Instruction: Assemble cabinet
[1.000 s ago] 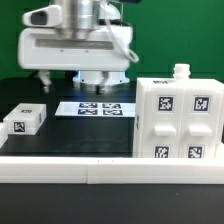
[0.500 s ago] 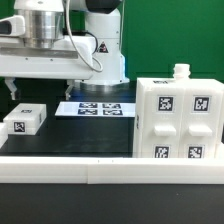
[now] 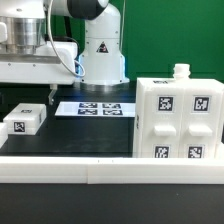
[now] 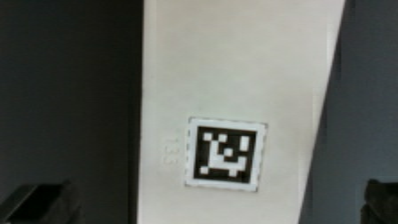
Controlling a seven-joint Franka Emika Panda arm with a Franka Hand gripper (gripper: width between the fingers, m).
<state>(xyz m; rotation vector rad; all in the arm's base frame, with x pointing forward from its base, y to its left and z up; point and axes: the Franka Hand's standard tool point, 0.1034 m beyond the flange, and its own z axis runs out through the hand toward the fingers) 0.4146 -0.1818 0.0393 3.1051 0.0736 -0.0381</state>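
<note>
Cabinet (image 3: 178, 118) base hides behind the front rail (image 3: 60, 172); fingers (image 4: 36, 200) spread, blurred.

1. Arm (image 3: 98, 50): upper links cut off by the top edge of the exterior view.
2. Gripper (image 4: 210, 198): in the wrist view both fingertips (image 4: 36, 200) are dark, blurred and clipped by the picture's edge. In the exterior view the body is cut off at the left edge and only one finger (image 3: 52, 94) shows.
3. Cabinet (image 3: 178, 115): foot and lower parts of the two lowest tags hidden behind the front rail (image 3: 100, 172).
4. Marker board (image 3: 95, 108) and block (image 3: 25, 122): tag patterns too small to read.
5. White piece (image 4: 231, 80), wrist view: blurred, runs out of the picture at both ends, identity not determinable. Its tag (image 4: 226, 152) is soft.
</note>
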